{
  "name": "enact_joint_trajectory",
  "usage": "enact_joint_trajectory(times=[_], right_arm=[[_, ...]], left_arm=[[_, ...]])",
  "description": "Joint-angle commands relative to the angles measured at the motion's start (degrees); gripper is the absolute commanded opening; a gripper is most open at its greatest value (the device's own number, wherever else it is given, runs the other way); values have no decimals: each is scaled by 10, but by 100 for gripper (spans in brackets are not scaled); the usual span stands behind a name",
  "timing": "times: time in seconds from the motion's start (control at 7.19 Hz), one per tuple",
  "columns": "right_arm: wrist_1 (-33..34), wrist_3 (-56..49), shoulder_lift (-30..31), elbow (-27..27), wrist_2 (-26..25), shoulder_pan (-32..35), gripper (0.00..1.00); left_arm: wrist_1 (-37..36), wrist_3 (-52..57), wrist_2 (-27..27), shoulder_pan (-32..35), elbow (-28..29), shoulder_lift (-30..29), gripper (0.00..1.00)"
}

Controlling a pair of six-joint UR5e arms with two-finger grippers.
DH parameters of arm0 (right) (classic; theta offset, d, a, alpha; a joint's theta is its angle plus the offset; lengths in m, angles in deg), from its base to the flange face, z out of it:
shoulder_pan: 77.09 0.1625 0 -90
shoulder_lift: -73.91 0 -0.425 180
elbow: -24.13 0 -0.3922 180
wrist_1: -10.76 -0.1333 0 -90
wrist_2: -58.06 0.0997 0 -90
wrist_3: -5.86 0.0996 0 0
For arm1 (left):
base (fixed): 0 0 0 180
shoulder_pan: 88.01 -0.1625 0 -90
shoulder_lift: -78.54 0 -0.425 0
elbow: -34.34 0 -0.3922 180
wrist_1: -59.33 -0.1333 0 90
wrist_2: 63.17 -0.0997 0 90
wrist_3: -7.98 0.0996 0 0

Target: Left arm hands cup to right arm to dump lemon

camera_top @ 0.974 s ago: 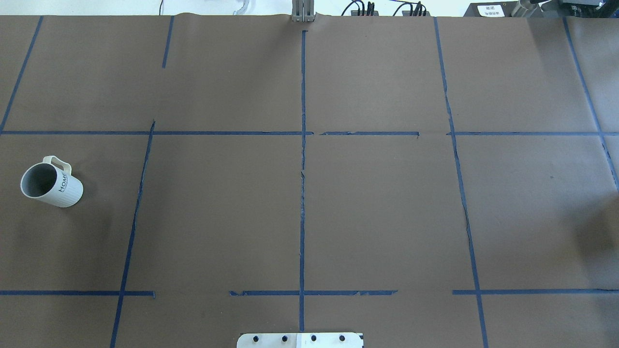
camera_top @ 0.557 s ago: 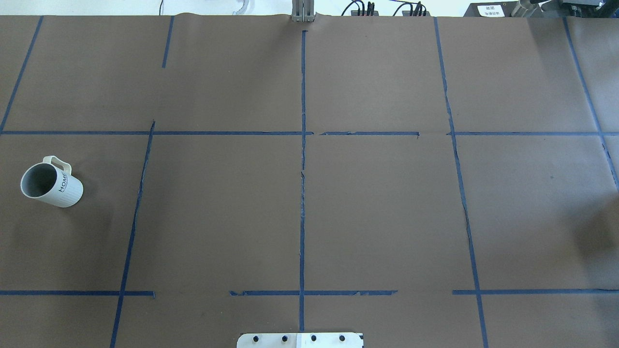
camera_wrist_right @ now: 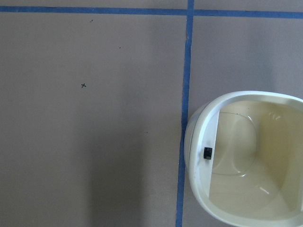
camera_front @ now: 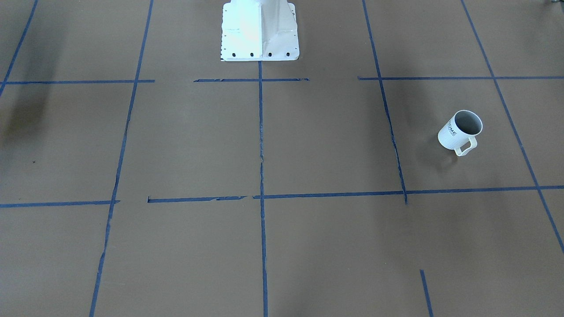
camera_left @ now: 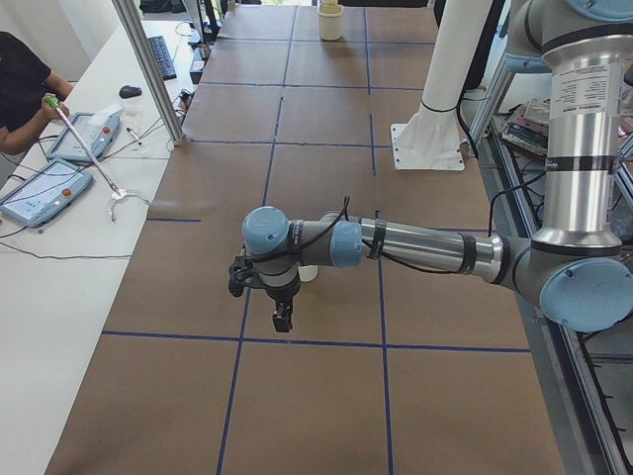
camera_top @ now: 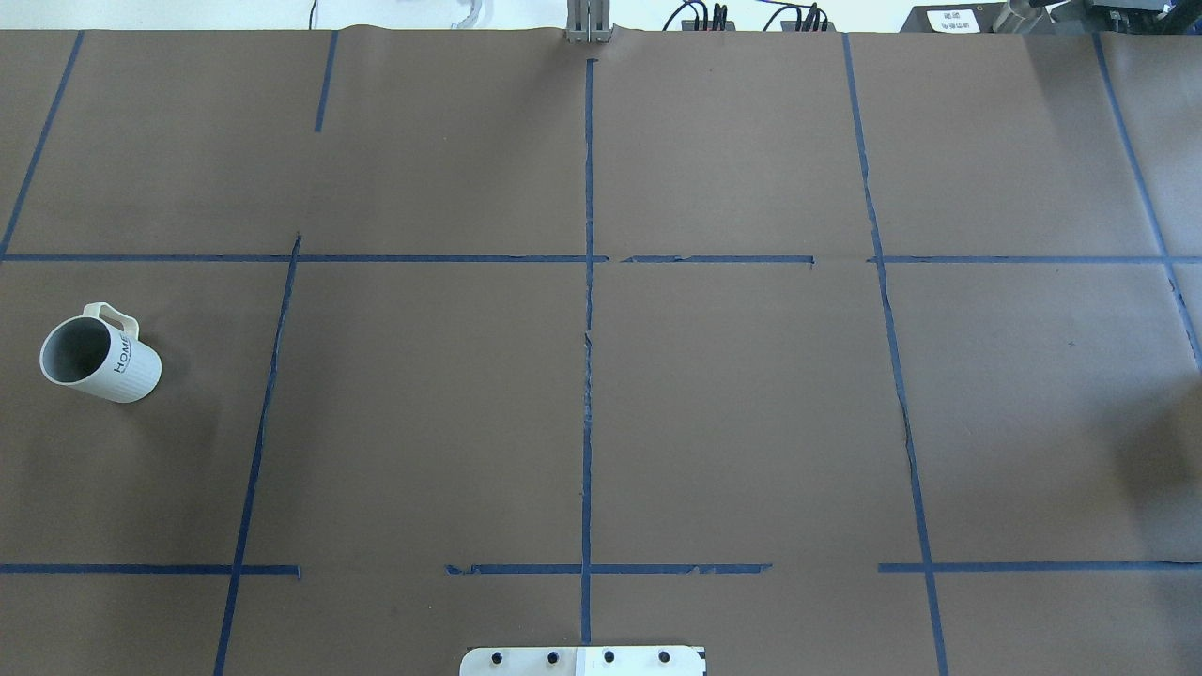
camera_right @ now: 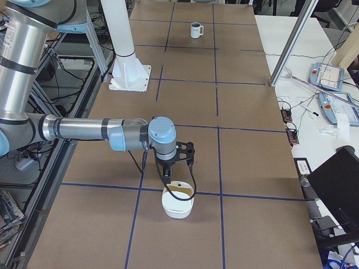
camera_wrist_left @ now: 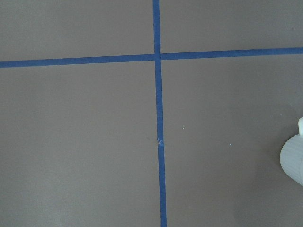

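Note:
The white ribbed cup with "HOME" lettering stands upright at the table's left side, handle to the far side. It also shows in the front view, far off in the right side view, and as a sliver in the left wrist view. Its grey inside shows no lemon; the lemon is out of view. The left gripper hangs over the table beside the cup; I cannot tell if it is open. The right gripper hangs over a white bowl; I cannot tell its state.
A cream-white bowl sits on a blue tape line at the table's right end and shows under the right arm. The robot's white base plate is at the table's near middle edge. An operator sits at a side table.

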Motion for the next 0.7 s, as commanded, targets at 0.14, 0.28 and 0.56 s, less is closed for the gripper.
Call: enact_joint_trajectory(times=[0.14, 0.28, 0.56], right_arm=[[-10, -7, 3, 0, -1, 0, 100], [-15, -7, 4, -1, -1, 0, 100], [-10, -3, 3, -3, 2, 0, 100]], left_arm=[[-1, -2, 24, 0, 6, 1, 100], [-1, -2, 24, 0, 6, 1, 100], [6, 4, 27, 0, 7, 2, 100]])
